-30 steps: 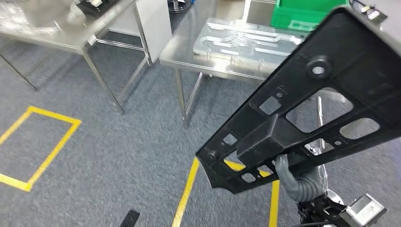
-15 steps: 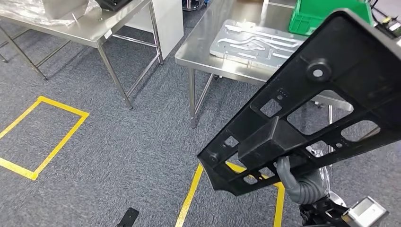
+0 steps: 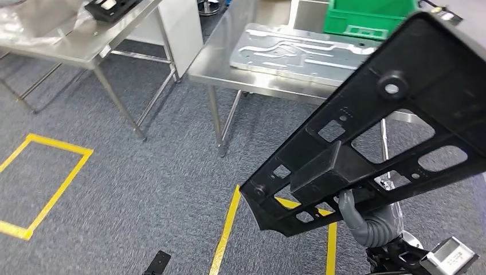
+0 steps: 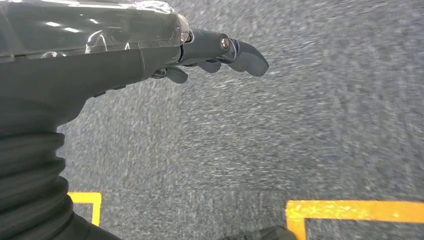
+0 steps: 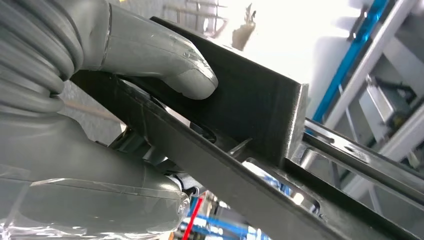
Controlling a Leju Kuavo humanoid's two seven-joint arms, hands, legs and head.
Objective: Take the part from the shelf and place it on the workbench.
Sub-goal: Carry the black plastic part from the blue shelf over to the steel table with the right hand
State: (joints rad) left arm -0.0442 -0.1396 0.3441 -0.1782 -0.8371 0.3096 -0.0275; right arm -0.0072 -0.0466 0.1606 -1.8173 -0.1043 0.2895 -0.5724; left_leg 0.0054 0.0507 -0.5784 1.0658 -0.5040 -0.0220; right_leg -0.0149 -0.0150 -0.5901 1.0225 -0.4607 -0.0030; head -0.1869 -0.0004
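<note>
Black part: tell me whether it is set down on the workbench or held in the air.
Held in the air: the right hand grips the black part above the carpet, short of the workbench.

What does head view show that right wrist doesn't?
Head only: most of the part's outline with its cutouts, held tilted above the carpet; two steel tables, a metal plate, a green bin, yellow floor tape.
Right wrist only: the thumb pressed on the part's raised block; blue and white framing behind.
Both: the right hand holding the part.
</note>
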